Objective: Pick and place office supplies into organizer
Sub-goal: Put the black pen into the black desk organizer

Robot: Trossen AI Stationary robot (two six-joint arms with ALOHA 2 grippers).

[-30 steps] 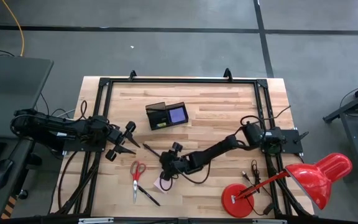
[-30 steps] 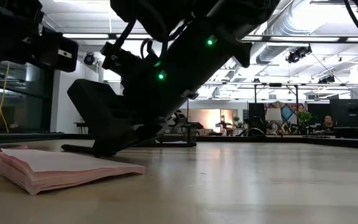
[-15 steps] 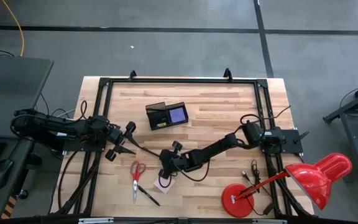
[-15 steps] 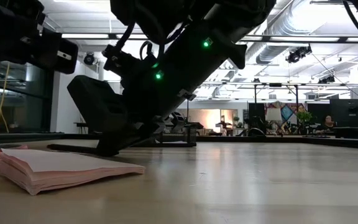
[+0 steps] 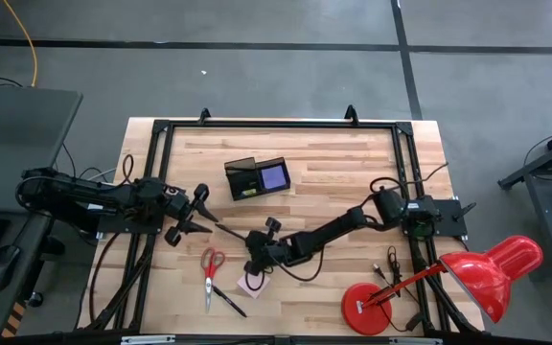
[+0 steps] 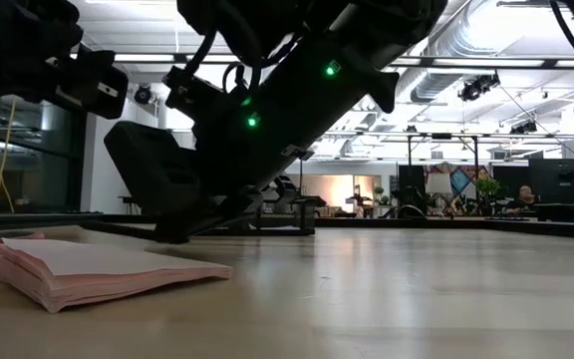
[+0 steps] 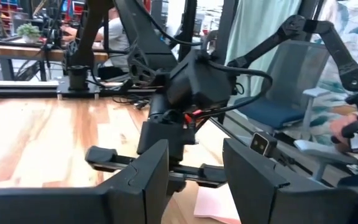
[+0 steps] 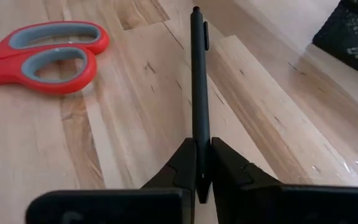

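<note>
My right gripper reaches across the table's middle and is shut on a thin black pen. Red-handled scissors lie flat near the pen, a second pen beside them. The pink sticky pad lies flat just nearside of the right gripper and fills the low view's left. The black organizer stands toward the far edge with a purple pad in its right compartment. My left gripper hovers open left of the pen's free end and faces the right gripper. My right gripper pinches the pen near one end between its two fingertips. The pen lies along the fingers' direction and points toward the table's left and far side, its free end ahead. It is held nearly level, low over the wood.
A big red desk lamp with a round base stands at the near right corner. A black frame borders the table. Bare wood lies between the organizer and the pen, and right of the organizer.
My right gripper has shut on the pen and risen a little, and the pen's free end has risen slightly off the wood. My left gripper has tipped slightly and stays open.
</note>
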